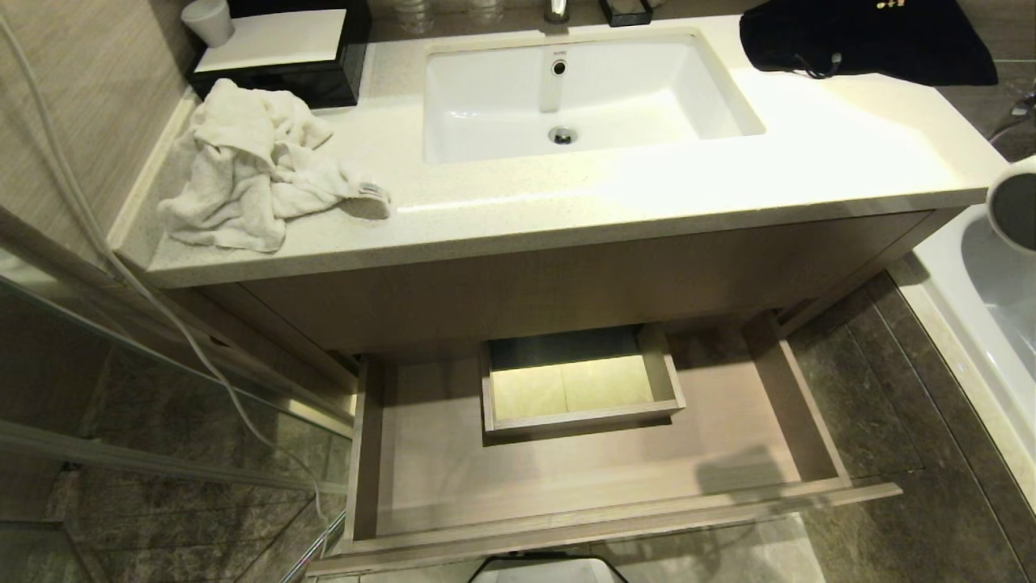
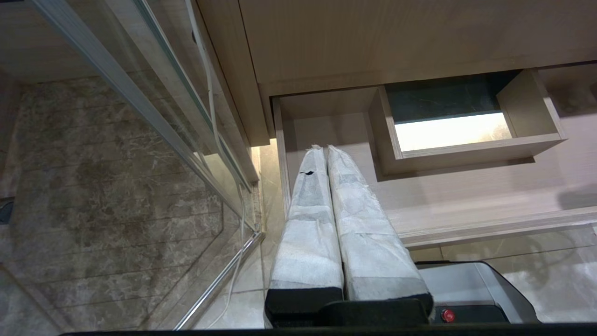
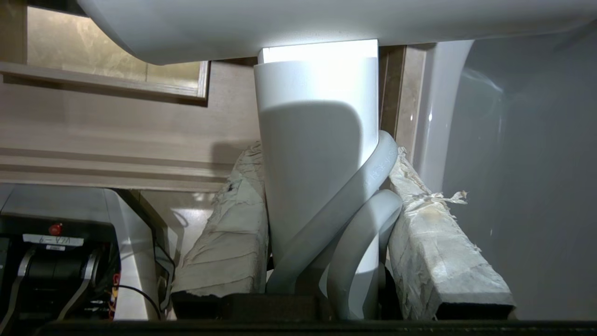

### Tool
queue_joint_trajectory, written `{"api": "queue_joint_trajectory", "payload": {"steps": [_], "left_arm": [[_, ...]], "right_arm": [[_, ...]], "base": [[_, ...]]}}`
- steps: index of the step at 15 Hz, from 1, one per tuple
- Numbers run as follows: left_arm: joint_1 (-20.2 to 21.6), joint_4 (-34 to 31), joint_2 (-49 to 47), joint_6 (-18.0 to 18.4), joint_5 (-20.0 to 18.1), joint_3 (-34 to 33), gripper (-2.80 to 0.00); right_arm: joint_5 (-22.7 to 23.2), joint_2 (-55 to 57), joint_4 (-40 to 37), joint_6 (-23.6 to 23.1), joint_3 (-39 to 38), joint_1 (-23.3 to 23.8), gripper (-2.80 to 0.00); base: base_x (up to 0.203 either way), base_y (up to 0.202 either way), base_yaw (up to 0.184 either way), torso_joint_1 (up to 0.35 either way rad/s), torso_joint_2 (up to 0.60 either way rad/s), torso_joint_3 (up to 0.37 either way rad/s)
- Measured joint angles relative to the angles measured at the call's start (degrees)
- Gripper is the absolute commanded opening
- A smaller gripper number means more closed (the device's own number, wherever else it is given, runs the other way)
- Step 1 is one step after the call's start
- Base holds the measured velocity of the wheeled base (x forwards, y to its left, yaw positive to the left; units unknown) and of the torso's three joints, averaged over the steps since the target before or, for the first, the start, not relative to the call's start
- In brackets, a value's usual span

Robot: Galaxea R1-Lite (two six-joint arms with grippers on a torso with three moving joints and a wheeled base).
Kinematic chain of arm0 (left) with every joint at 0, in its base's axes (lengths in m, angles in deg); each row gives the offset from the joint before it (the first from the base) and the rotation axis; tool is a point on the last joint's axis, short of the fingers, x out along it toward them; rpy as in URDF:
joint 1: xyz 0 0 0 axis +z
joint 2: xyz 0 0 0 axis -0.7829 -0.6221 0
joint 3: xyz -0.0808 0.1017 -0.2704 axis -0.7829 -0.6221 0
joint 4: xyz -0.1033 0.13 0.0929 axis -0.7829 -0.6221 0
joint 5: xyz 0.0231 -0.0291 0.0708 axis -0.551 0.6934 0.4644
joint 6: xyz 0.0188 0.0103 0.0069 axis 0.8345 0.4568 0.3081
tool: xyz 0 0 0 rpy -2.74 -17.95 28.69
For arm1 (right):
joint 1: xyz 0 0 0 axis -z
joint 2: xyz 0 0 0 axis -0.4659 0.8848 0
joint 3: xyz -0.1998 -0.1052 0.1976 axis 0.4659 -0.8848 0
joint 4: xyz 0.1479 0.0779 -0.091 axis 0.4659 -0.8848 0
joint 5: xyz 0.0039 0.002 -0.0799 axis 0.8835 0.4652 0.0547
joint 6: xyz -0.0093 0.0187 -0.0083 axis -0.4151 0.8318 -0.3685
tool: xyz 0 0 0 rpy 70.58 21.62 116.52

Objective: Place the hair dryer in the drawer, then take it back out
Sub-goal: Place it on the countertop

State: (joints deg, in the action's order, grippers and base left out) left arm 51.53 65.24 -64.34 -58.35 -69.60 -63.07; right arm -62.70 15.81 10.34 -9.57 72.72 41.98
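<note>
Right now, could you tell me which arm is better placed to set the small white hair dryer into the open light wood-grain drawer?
Right. The right gripper already clamps the white hair dryer by its handle beside the open drawer. The left gripper is shut, holding nothing.

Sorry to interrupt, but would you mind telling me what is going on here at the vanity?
The right gripper is clamped on the hair dryer by its handle, with the cord pinched alongside, off to the right of the open drawer. In the head view, the dryer's grey end shows at the right edge. The drawer holds nothing. The left gripper is shut, idle by the drawer's left corner.
</note>
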Motion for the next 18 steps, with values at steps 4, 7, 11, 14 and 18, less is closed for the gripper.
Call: {"api": "queue_joint_trajectory", "payload": {"steps": [4, 7, 11, 14, 18], "left_arm": [[0.00, -0.02, 0.00, -0.02, -0.04, 0.00, -2.80], [0.00, 0.00, 0.00, 0.00, 0.01, 0.00, -2.80], [0.00, 0.02, 0.00, 0.00, 0.04, 0.05, -2.80], [0.00, 0.00, 0.00, -0.02, 0.00, 0.02, -2.80], [0.00, 0.00, 0.00, -0.05, 0.01, 0.00, -2.80]], "right_arm": [[0.01, 0.19, -0.17, 0.19, 0.41, 0.04, -2.80], [0.00, 0.22, -0.11, 0.19, 1.09, 0.15, -2.80], [0.02, 0.38, 0.46, 0.19, 1.51, 0.09, -2.80], [0.00, 0.52, 0.74, 0.10, 1.51, 0.11, -2.80], [0.09, 1.85, 0.79, 0.01, 2.59, 0.03, -2.80]], "base": [[0.000, 0.000, 0.000, 0.048, 0.00, 0.053], [0.000, 0.000, 0.000, 0.246, 0.00, 0.225], [0.000, 0.000, 0.000, 0.285, -0.05, 0.239], [0.000, 0.000, 0.000, 0.316, -0.09, 0.220], [0.000, 0.000, 0.000, 0.330, -0.14, 0.191]]}}
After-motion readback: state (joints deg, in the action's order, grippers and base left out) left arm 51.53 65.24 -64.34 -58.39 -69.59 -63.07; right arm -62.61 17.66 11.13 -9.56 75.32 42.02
